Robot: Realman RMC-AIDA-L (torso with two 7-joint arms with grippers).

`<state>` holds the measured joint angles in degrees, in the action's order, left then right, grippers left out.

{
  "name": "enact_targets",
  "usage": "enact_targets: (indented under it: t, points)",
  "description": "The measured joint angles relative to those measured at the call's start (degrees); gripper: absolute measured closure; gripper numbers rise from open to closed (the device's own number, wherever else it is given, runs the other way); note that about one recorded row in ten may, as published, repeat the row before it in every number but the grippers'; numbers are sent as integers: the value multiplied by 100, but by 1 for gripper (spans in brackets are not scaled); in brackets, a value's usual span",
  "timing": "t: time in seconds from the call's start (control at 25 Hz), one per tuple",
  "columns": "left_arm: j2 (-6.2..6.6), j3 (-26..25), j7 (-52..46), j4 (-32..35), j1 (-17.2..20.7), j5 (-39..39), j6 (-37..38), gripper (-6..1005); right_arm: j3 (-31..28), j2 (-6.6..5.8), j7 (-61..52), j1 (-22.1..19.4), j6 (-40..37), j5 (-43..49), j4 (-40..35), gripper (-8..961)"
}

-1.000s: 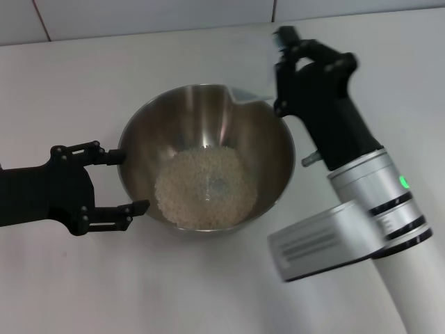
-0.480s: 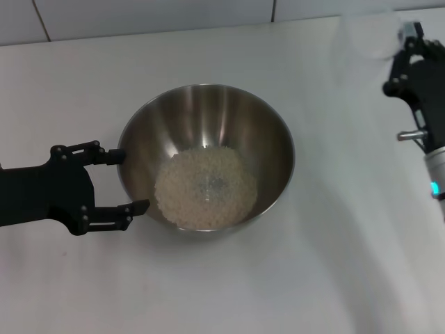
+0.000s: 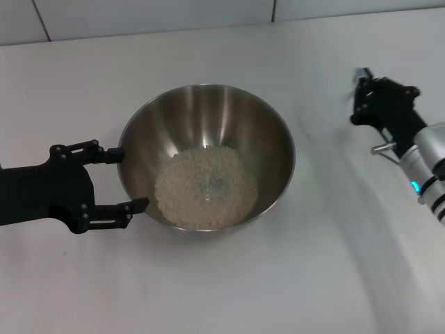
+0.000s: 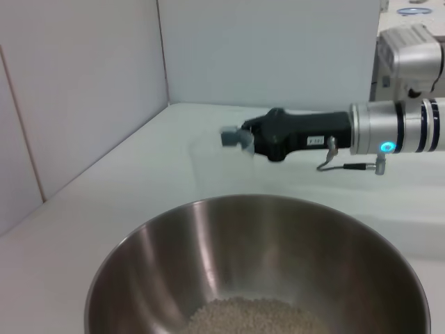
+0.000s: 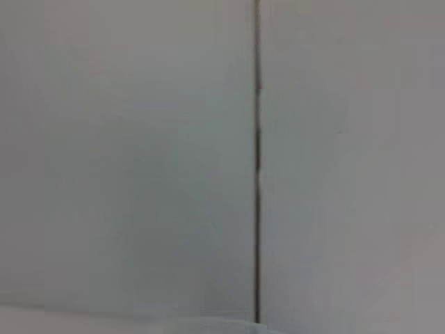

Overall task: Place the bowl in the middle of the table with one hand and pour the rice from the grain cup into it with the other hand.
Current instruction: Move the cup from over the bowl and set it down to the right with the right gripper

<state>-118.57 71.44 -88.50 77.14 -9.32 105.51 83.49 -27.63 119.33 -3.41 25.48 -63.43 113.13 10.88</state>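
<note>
- Your bowl point(image 3: 206, 156) sits near the middle of the worktop point(image 3: 208, 292), upright, with the rice point(image 3: 206, 188) piled in its bottom.
- Your left claw point(image 3: 128, 179) is spread wide at the bowl's left side; both fingers reach the rim. Whether it actually presses the steel, you cannot tell.
- Your right claw point(image 3: 361, 94) hangs over the worktop well to the right of the bowl.
- In the left wrist view a faint see-through shape at the right claw's point(image 4: 233, 138) tip looks like the grain cup point(image 4: 219, 163), beyond the bowl's point(image 4: 257, 257) far rim; that claw is almost closed.
- The right wrist view shows only a wall point(image 5: 139, 153) with 1 dark seam point(image 5: 256, 160).
</note>
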Motion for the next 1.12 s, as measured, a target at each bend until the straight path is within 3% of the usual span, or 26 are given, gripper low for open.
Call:
enact_targets:
  t: [0.4,0.64,0.88,1.12]
  points:
    - [0,4,6,-7,-4,5,-1,155,523,18,-28,298,736,7,15,895]
    - [0,72,5,-12,-24,5,-6,155,554,27,-38,233,871,7,45,892]
    - [0,80,4,-16,-34,4,0,155,590,10,-37,-219,382,24,260,668]
    - [0,80,2,-16,-59,3,13,155,652,-9,-259,-762,-413,287,313,543]
